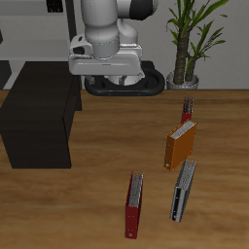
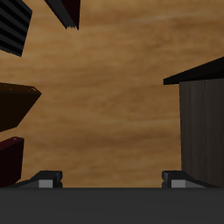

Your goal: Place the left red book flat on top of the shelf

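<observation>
The left red book [image 1: 188,109] stands on edge far back on the table, just behind the orange book [image 1: 180,144]. In the wrist view only its dark red edge shows [image 2: 9,159]. The second red book [image 1: 133,204] stands near the table's front edge and shows in the wrist view too [image 2: 66,10]. The shelf [image 1: 39,112] is a low black cabinet with a bare flat top; one corner of it shows in the wrist view [image 2: 206,122]. My gripper [image 2: 114,180] is open and empty, high above the bare wood between the shelf and the books. It touches nothing.
A dark grey book [image 1: 184,190] stands near the front beside the second red book. The orange book shows shaded in the wrist view [image 2: 13,101]. A potted plant [image 1: 185,73] stands at the back near the robot's black base [image 1: 126,86].
</observation>
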### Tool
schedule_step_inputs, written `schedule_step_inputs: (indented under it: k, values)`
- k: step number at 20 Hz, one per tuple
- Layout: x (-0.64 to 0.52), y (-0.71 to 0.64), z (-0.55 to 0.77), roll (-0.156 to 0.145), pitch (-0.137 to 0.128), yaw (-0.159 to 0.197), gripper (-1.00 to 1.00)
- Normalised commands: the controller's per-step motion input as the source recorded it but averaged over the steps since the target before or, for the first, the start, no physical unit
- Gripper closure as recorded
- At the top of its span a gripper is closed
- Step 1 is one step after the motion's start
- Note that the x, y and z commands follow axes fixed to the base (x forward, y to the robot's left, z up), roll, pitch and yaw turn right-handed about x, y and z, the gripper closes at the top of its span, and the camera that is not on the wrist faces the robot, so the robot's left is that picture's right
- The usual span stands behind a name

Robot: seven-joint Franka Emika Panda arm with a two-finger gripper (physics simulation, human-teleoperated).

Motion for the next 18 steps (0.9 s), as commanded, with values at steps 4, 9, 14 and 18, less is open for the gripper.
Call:
schedule_step_inputs:
  k: [4,9,14,18]
  values:
    - [0.03,0.12,-0.09,0.006,0.012,0.027,-1.00]
    - [0.00,0.10,-0.05,0.003,0.009,0.011,-1.00]
    - [-0.11,0.09,-0.07,-0.076,-0.007,-0.045,-1.00]
    - [-0.21,0.36,-0.17,-0.018,-0.001,0.004,-1.00]
